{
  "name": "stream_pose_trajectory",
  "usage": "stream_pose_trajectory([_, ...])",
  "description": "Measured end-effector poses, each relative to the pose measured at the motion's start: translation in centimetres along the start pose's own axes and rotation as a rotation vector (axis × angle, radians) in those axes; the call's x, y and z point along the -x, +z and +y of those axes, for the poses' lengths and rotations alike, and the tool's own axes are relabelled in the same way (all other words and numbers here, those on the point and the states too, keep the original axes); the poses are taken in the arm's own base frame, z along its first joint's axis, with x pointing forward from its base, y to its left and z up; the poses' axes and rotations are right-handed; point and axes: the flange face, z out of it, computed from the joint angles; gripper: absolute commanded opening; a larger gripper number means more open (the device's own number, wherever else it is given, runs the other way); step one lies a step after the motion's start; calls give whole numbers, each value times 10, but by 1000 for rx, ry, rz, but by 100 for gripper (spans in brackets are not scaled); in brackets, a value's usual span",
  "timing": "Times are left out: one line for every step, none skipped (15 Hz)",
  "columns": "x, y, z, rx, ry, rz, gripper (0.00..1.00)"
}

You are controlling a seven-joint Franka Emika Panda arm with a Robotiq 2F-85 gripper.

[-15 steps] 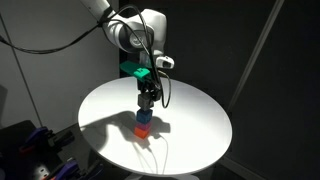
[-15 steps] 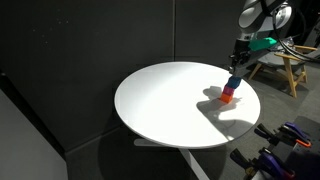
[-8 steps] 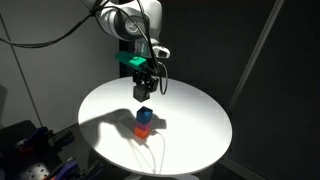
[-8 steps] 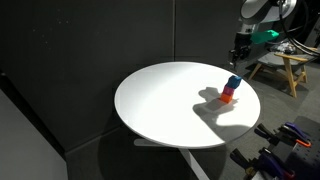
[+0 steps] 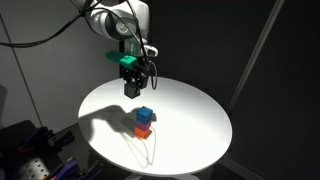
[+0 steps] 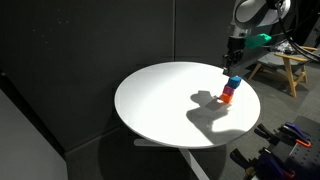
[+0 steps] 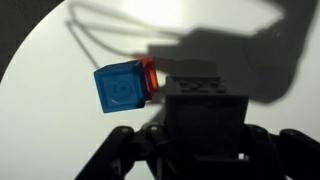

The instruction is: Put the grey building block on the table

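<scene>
In the wrist view my gripper (image 7: 205,135) is shut on the grey building block (image 7: 205,105), which looks dark between the fingers. In both exterior views the gripper (image 5: 131,89) (image 6: 229,67) hangs above the white round table (image 5: 200,120) (image 6: 160,100), up and to one side of a three-block stack. The stack is a blue block on a magenta block on an orange-red block (image 5: 143,130) (image 6: 227,98) (image 7: 151,71). The held block is visible in the exterior views.
The arm's shadow lies across the table top (image 7: 50,70). A wooden stool (image 6: 286,62) stands behind the table. Coloured gear sits low beside the table (image 5: 30,150) (image 6: 285,140). Dark curtains surround the scene.
The gripper has risen off the stack and moved sideways away from it, carrying the grey block. The blue block now shows as the stack's top.
</scene>
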Motion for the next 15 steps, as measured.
stream_pose_trajectory([1,3,-6,0,-11,1,25])
stream_pose_trajectory([1,6,-11,0,-21,2,25])
stream_pose_trajectory([2,9,-15,1,-30,4,25])
stream_pose_trajectory([2,13,-18,1,-36,7,25])
stream_pose_trajectory([2,18,-20,1,-41,7,25])
stream_pose_trajectory([2,23,-22,2,-44,7,25])
stream_pose_trajectory([2,29,-22,3,-46,5,25])
stream_pose_trajectory([2,36,-22,3,-48,2,25])
stream_pose_trajectory([1,43,-22,4,-51,-2,25])
stream_pose_trajectory([1,50,-22,4,-54,-6,25])
stream_pose_trajectory([0,58,-22,5,-58,-11,25])
stream_pose_trajectory([0,65,-22,5,-61,-16,25])
stream_pose_trajectory([0,72,-23,6,-66,-19,25])
stream_pose_trajectory([-1,78,-23,7,-75,-21,25])
stream_pose_trajectory([-1,84,-23,8,-87,-24,25])
